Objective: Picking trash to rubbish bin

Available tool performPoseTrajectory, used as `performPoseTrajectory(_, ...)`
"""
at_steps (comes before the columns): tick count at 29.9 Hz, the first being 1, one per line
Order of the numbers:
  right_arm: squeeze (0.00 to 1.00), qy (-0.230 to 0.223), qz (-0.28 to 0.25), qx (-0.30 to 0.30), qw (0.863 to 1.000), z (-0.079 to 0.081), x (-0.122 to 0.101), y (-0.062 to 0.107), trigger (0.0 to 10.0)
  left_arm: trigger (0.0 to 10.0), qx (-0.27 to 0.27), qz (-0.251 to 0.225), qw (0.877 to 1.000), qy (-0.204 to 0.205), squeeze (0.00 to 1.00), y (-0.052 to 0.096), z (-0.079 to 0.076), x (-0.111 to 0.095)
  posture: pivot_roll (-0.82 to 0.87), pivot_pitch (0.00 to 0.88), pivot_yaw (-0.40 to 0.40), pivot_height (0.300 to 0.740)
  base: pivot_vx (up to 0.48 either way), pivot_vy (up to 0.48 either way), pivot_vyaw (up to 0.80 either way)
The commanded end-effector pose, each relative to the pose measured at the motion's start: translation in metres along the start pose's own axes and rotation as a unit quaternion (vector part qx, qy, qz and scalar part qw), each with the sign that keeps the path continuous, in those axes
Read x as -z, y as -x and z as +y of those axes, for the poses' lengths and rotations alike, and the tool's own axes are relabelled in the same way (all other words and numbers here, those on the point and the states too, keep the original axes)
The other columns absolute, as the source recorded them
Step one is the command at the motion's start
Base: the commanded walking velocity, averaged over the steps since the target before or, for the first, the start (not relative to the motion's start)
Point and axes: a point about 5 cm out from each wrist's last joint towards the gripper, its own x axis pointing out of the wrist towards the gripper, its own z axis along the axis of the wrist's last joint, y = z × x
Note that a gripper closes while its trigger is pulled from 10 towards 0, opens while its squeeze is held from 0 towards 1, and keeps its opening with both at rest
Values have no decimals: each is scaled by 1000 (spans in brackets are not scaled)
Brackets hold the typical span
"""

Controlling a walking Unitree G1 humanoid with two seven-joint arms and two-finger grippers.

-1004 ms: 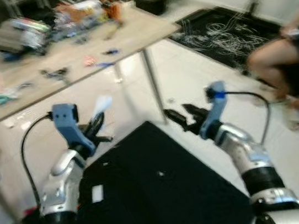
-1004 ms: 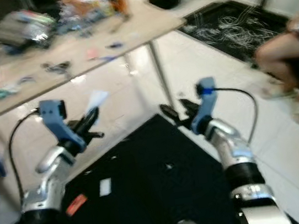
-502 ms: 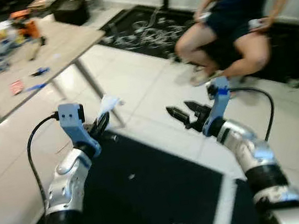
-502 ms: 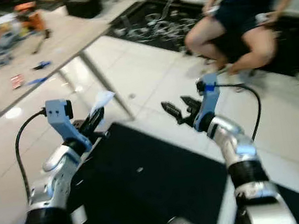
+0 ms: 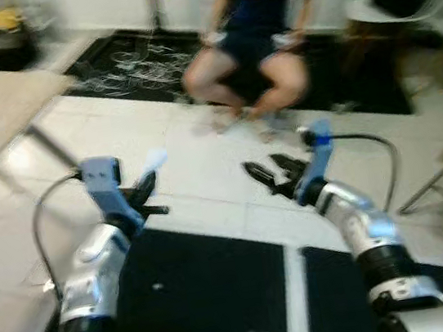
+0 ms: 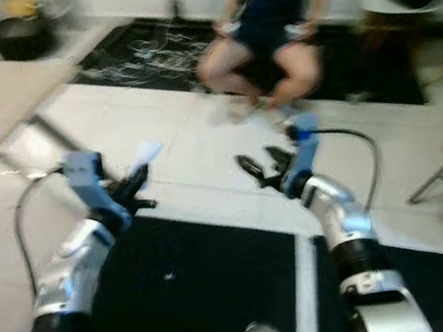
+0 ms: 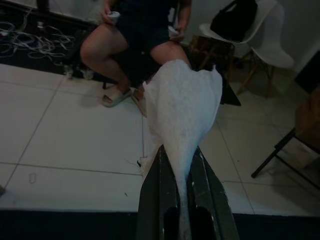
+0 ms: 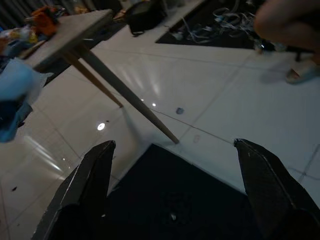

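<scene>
One crumpled white paper scrap [image 7: 182, 107] sits pinched between the closed fingers of the left gripper [image 5: 146, 186], fanning out beyond the tips toward twelve o'clock. The hold is on a thin tail only, so a jolt while walking could shake it loose. The right gripper [image 5: 268, 174] is spread apart, empty. A seated person [image 5: 258, 41] lies ahead at one o'clock; collision is possible.

Blurred. Left gripper [image 6: 138, 180] raised over the black mat's [image 6: 213, 283] far edge, fingers pinching a white scrap [image 6: 146, 152]. Right gripper [image 6: 261, 168] raised beside it, fingers spread, nothing held. Person [image 6: 275, 18] seated beyond the mat; table [image 6: 4, 85] far left.
</scene>
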Motion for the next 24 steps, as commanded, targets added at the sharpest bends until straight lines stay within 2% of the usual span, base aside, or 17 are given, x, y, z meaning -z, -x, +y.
performPoseTrajectory(1, 0, 11, 8, 2, 1000, 0, 2, -1, 10000, 10000, -5, 7, 1000, 0, 0, 0, 1, 4, -170, 0, 33, 740, 0, 0, -788)
performPoseTrajectory(9, 0, 17, 4, 8, 1000, 2, 4, -1, 10000, 10000, -5, 13, 1000, -8, 0, 1, 4, 5, -185, 0, 75, 740, 0, 0, -788)
performPoseTrajectory(13, 0, 52, 17, 7, 998, 8, 8, -4, 10000, 10000, -5, 20, 1000, -14, 0, 2, 6, 6, -182, 0, 96, 740, 0, 0, -788)
performPoseTrajectory(24, 0, 52, 15, 1, 999, 12, 9, -7, 10000, 10000, -9, 20, 1000, -17, 0, 3, 8, 4, -155, 0, 93, 740, 0, 0, -788)
